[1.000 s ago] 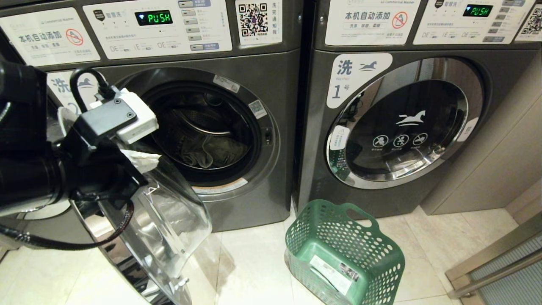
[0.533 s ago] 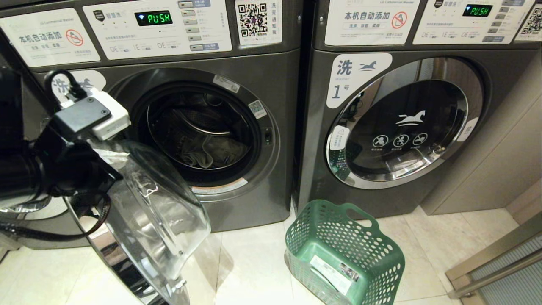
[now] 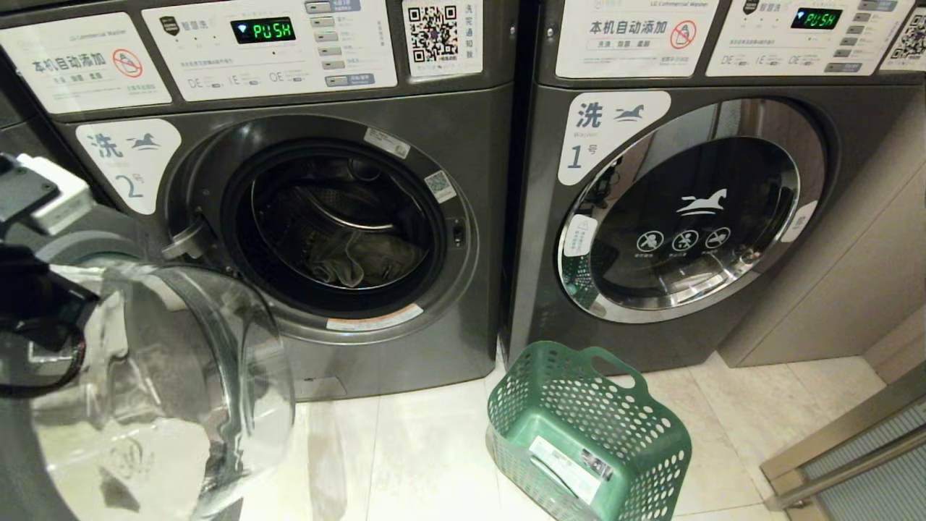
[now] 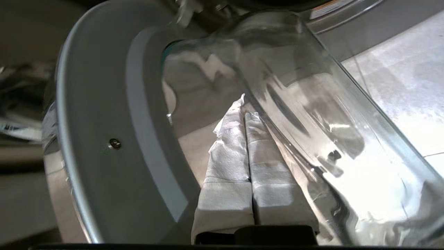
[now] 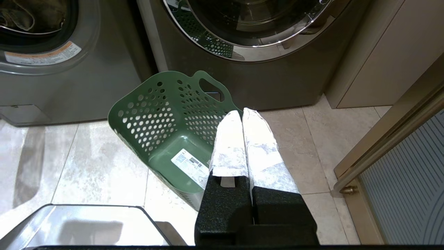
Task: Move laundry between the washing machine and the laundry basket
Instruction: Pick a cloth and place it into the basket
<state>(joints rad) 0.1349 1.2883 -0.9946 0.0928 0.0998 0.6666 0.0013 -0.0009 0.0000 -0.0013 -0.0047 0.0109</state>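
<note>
Inside the open washer (image 3: 405,145) lies the laundry (image 3: 365,259), soft, light and limp, best pinched at a raised fold; both grippers' jaws are closed empty; basket (image 3: 636,441) stands right of the washer.

1. The dark grey washing machine marked 2 (image 3: 434,123) has a matt, brushed-metal-looking front.
2. Its open round door (image 3: 181,391) is clear, glossy glass, with a smooth grey plastic inner ring (image 4: 104,139).
3. The dark olive-grey cloth laundry (image 3: 362,260) looks soft and crumpled.
4. The green perforated plastic laundry basket (image 3: 636,427) is smooth, semi-matt.
5. The pale floor tiles (image 3: 427,449) shine.
6. White, fabric-like wrapping covers the right end effector (image 5: 242,116).
</note>
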